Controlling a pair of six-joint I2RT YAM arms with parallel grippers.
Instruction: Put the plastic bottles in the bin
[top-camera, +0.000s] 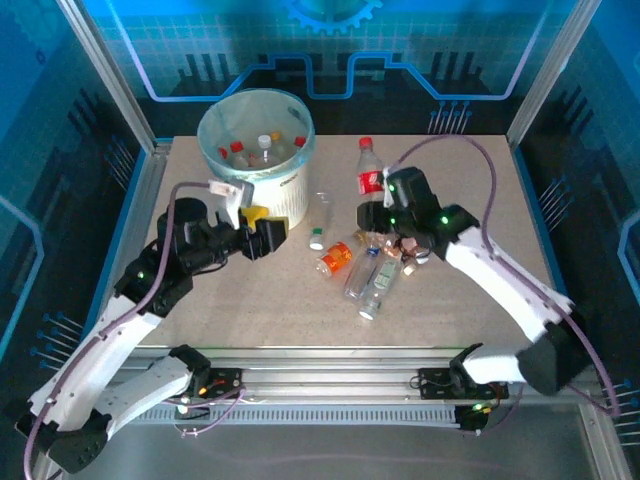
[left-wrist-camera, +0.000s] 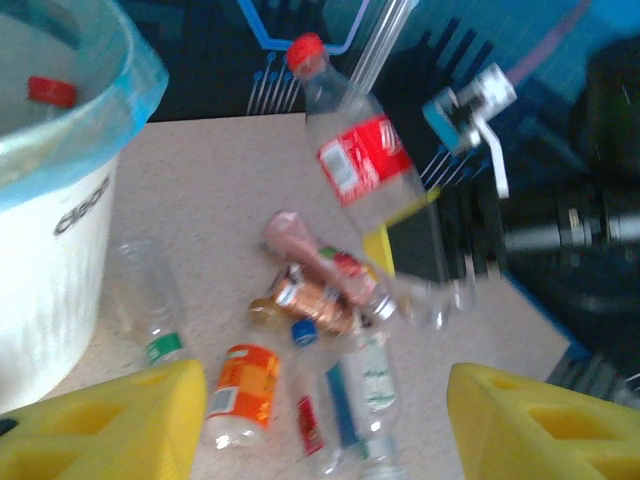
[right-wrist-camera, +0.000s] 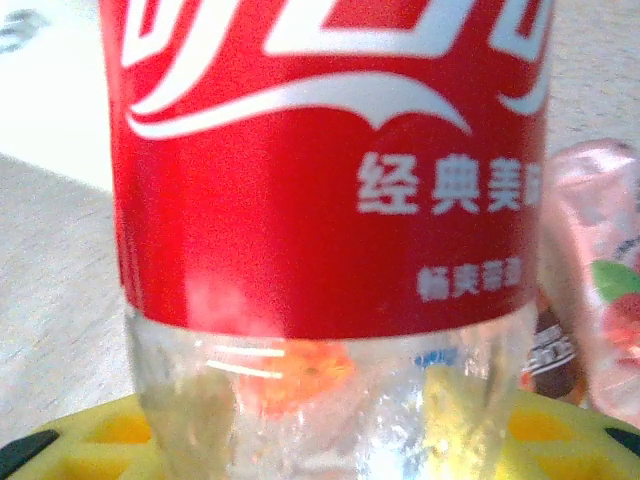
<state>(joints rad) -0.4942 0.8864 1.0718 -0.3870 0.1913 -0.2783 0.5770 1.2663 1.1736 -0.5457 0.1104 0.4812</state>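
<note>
Right gripper (top-camera: 377, 210) is pinching the clear plastic bottle with the red label and red cap (top-camera: 371, 182) upright, well above the table (top-camera: 300, 310). Next it needs to go left over the round whitish-teal translucent bin (top-camera: 285, 190) and get dropped in. Left gripper (left-wrist-camera: 325, 395) hangs spread and empty beside the bin.

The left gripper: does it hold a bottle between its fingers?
No, the left gripper is open, its yellow fingers wide apart and touching no bottle; the plastic bottles lie on the table beyond.
</note>
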